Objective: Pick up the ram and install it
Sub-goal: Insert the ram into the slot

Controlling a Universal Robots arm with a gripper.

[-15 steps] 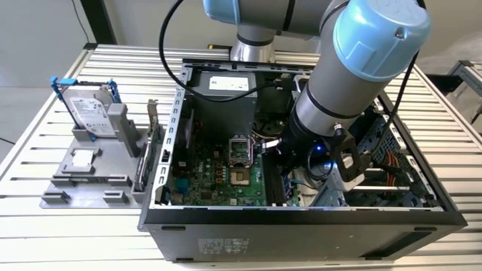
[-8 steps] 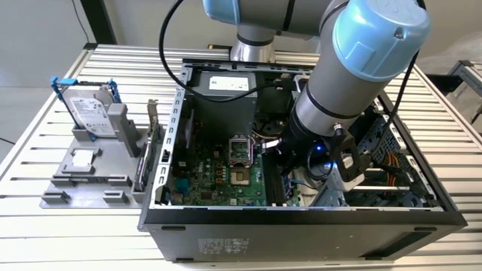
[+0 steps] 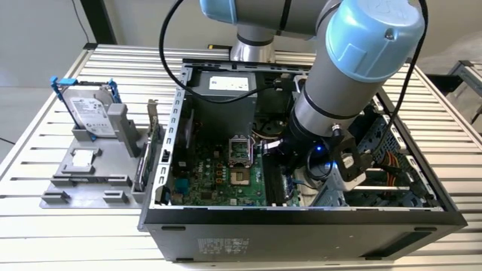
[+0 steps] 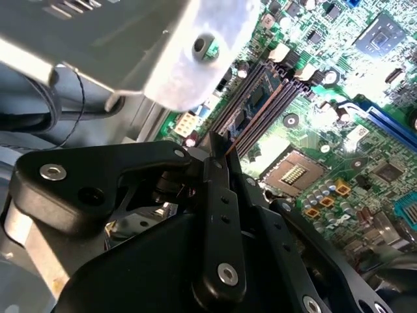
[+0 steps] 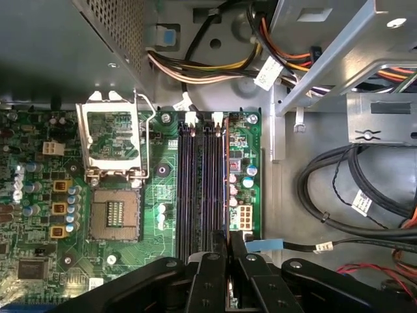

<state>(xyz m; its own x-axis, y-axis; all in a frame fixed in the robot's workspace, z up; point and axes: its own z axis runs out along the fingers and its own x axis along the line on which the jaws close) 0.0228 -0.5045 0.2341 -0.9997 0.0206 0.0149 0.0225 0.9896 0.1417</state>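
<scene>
Jaws: nearest the lens in both wrist views, the black gripper [image 5: 228,251] has its two fingers drawn close together, pinching a thin dark edge between the tips.
Ram: judged to be that thin edge [image 5: 228,240] standing on end between the fingertips, directly over the memory slots; most of its length is hidden by the jaws.
Memory slots: a bank of long dark slots [image 5: 203,182] runs straight away from the jaws; in the second wrist view the same bank [image 4: 260,107] lies just beyond the fingertips.
CPU socket: open socket [image 5: 115,215] sits to one side of the jaws, well apart from the slots.
Case: in the exterior view the arm reaches down into the open computer case [image 3: 301,217] on the slatted tabletop [image 3: 68,237].
Seating state: cannot tell whether the ram touches a slot yet.
Step in hand (judgement): lowering the ram into a slot.
Doing it well (judgement): keep the stick parallel to the slot, upright, notch aligned, end latches open; press evenly, no twist.
Risk (judgement): tilt could jam one end.
</scene>
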